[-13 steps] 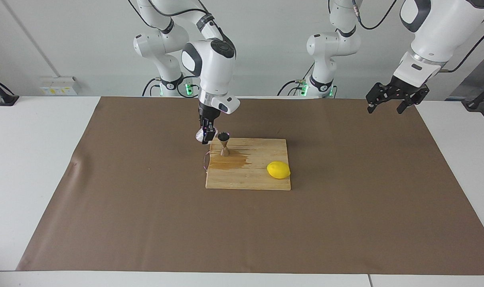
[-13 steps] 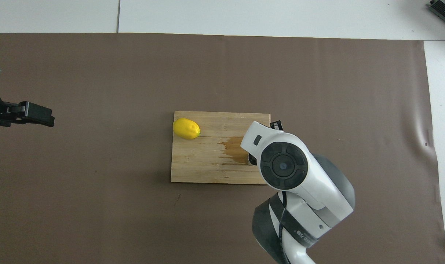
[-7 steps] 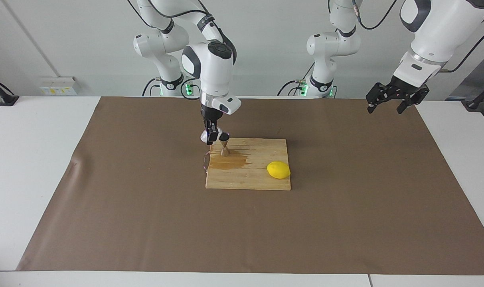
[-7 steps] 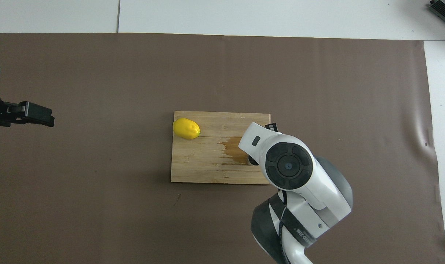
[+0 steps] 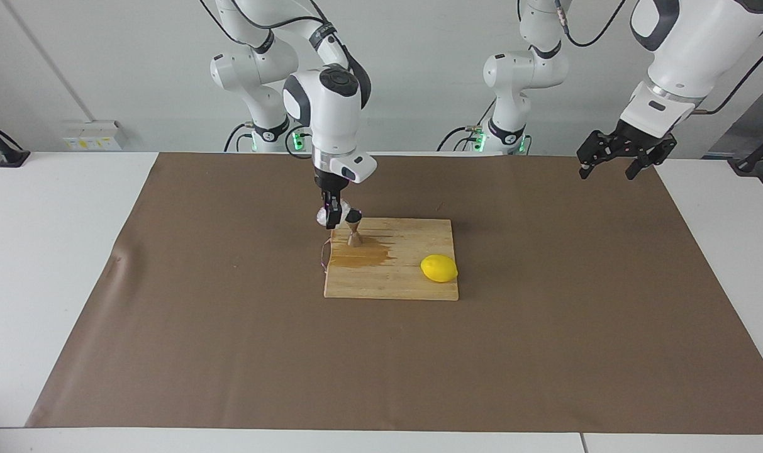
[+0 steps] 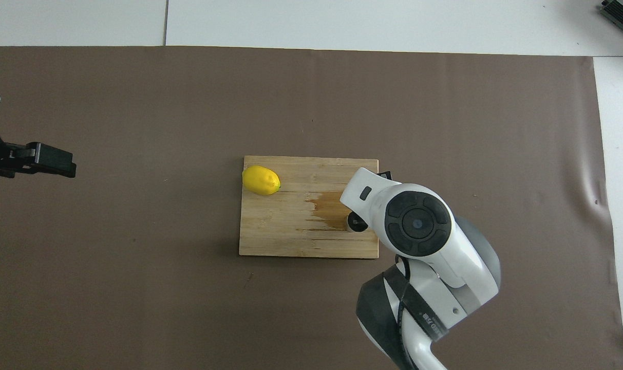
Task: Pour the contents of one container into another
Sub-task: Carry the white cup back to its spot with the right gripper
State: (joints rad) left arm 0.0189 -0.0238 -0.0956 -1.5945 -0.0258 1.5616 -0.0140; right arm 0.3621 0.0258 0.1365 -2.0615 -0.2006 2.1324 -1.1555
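Observation:
My right gripper [image 5: 334, 216] is shut on the small whitish glass cup [image 5: 323, 218] and holds it tipped right over the top of the metal jigger [image 5: 355, 236]. The jigger stands upright on the wooden board's [image 5: 412, 242] corner nearest the robots, toward the right arm's end. From above, the right arm hides the cup, and only part of the jigger's rim [image 6: 354, 224] shows. My left gripper [image 5: 612, 165] hangs open and holds nothing, in the air over the mat's edge at the left arm's end, where the arm waits.
A yellow lemon [image 5: 439, 268] lies on the board, toward the left arm's end. A wet brown stain [image 5: 359, 255] spreads over the board beside the jigger. A brown mat [image 5: 230, 327] covers the table under everything.
The right gripper has shifted slightly, keeping the tipped glass cup at the jigger's mouth, and the wrist has turned a little. The left arm has not moved.

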